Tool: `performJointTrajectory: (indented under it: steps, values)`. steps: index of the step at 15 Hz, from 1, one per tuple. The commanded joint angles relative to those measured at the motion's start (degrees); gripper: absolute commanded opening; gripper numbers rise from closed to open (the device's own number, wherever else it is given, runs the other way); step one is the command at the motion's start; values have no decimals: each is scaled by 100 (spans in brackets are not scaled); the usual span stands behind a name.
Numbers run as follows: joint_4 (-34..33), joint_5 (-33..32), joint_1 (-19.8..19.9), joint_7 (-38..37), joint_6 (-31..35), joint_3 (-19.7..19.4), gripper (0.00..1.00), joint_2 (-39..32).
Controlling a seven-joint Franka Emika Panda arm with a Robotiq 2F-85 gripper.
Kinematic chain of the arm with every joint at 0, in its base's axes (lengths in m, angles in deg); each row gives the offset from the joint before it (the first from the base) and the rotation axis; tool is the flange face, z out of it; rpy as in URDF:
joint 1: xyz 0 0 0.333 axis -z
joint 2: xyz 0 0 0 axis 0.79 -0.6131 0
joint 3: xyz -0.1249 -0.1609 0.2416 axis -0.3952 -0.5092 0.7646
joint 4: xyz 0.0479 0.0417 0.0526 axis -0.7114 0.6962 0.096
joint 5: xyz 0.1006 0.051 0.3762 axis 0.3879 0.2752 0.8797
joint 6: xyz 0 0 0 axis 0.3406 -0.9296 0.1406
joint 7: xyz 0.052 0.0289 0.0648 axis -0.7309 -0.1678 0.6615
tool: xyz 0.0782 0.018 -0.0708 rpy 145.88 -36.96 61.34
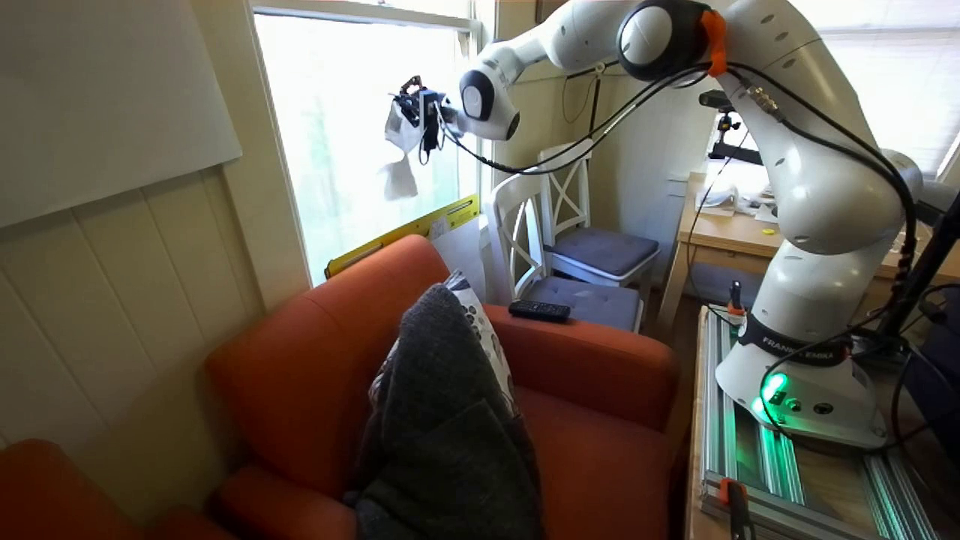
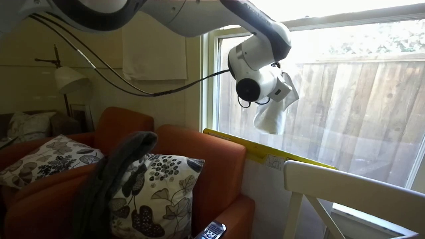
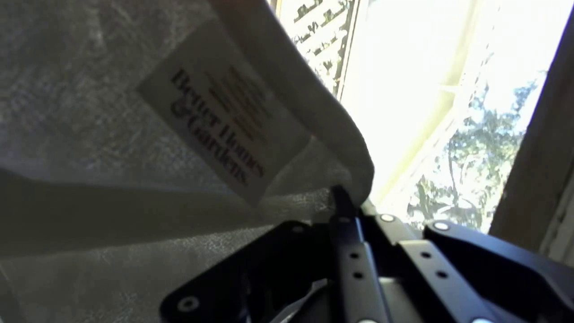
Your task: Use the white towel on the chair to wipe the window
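Seeing towel (image 2: 270,116) hanging from my gripper (image 3: 353,204), which pinches its edge; long axis runs roughly down. Window (image 2: 345,109) lies beyond towel, so I'd judge coming push goes toward it; whether they touch, can't tell. Count: one towel, one gripper, one window behind, two chairs (image 1: 589,301) visible.

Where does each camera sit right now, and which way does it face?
Wrist view: behind the tool, looking along it at the towel; only the tool shows.
An exterior view: by the armchair, looking across it towards the window; base, tool and most of the arm show.
An exterior view: near a chair, facing window and armchair; arm above, tool mostly hidden, base unseen.
Both exterior views share armchair, towel and window.
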Motion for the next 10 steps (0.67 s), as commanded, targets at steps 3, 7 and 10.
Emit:
performJointTrajectory:
  steps: [3,7,10]
  values:
    - [-1777,-16,1291,1398,1320,2037,1,-1155]
    - [-1493,-17,1281,1837,1357,2346,1,-1259]
    - [-987,-17,1104,1895,1180,2345,1,-1147]
